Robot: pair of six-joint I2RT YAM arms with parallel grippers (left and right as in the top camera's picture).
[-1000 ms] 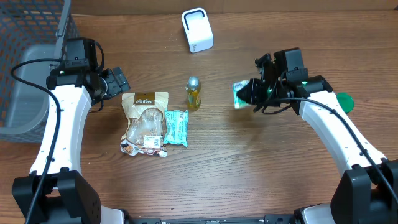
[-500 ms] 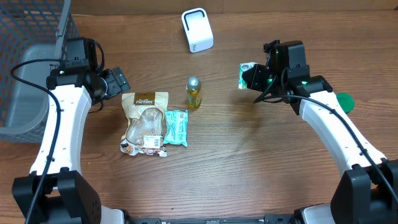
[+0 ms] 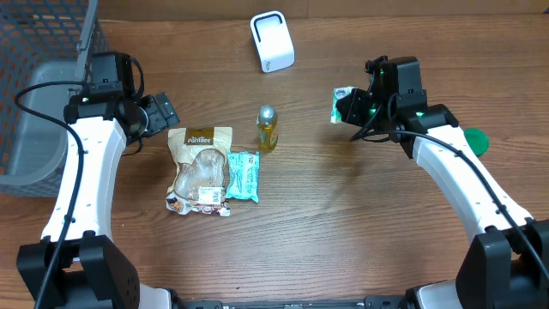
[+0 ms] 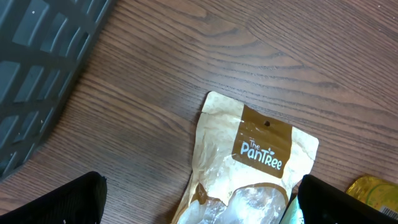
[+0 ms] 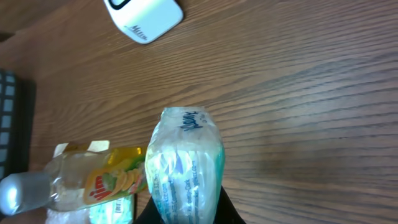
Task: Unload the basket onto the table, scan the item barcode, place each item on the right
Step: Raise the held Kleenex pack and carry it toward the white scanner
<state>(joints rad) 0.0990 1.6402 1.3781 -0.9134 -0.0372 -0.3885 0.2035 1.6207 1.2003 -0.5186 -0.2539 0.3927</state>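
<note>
The right gripper [image 3: 350, 109], clamped on a teal-and-white packet [image 5: 185, 165], holds it up toward the white barcode scanner [image 3: 272, 41], apparently to present its code; the left gripper [image 3: 163, 112] hangs wide open, empty, beside the Pantree pouch [image 4: 249, 168]

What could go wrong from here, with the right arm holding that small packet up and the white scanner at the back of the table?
1. The right gripper pinches the soft packet by one end only, so it may sag or slip out.
2. No barcode shows in any view, so the wrong face might get presented to the white scanner.
3. The upright bottle stands close by; a low sweep could topple it.
</note>
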